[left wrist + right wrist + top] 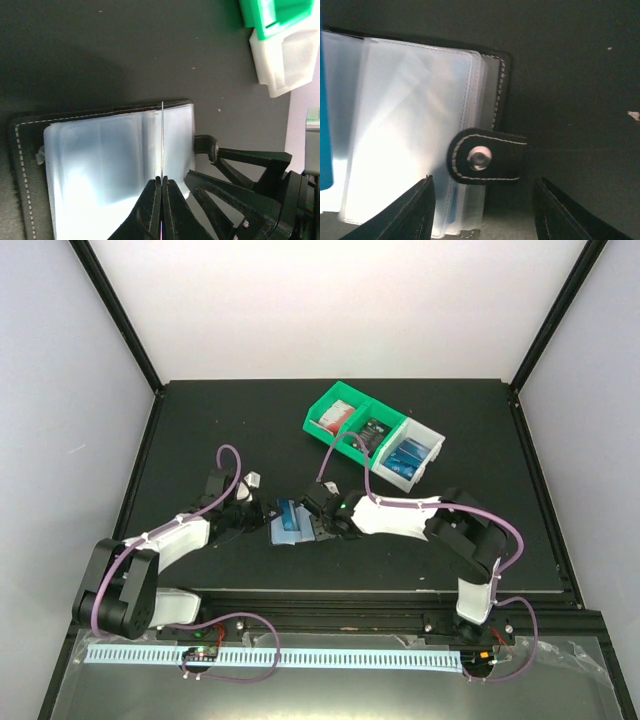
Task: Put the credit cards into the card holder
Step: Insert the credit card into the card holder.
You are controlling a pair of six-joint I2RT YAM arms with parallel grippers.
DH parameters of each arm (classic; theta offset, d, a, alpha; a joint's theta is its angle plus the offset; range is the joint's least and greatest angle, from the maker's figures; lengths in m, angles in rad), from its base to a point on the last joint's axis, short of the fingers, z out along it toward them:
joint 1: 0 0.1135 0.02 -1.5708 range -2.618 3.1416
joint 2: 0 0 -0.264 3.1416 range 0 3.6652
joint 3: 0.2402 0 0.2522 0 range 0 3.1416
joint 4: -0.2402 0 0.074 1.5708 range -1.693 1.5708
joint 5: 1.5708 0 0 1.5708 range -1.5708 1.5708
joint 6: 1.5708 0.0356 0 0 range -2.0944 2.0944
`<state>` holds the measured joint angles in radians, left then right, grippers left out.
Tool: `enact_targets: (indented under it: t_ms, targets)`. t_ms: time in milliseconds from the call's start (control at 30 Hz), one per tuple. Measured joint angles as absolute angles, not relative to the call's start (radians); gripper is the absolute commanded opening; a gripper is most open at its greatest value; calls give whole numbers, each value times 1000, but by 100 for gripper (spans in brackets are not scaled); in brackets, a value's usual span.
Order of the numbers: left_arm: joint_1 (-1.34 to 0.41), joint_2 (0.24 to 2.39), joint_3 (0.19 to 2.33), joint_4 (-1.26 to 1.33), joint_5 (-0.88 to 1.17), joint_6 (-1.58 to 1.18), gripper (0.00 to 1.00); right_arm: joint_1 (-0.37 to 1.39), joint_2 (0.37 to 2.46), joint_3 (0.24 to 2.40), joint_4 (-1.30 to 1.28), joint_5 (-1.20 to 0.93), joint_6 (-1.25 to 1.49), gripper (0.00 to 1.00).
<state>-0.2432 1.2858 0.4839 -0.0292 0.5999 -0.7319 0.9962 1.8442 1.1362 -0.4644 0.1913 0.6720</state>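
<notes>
Card holder [287, 526] before the bins [356, 398]

The top external view looks down from above and behind the arm bases. It takes in the whole desk [250, 420], with the green bin [318, 412] and white bin [395, 472] on the far side. The left wrist view sits close over the card holder [100, 165], with its own jaws at the bottom edge and both bins in its upper right corner. The right wrist view is nearer still and low, facing the snap tab [482, 157] between its jaws. All three share the holder. A blue card [324, 125] at that view's left margin appears edge-on in the left wrist view.
</notes>
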Motion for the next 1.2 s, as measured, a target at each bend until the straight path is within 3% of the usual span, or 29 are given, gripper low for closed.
enact_targets:
  t_ms: [367,1200]
  targets:
    - [-243,1358,484,-20,601,-733,2,996,1870,1150,-500,229,679,45]
    - [-235,1426,459,142,698,-866,2,996,1871,1145,-487,219,691,42]
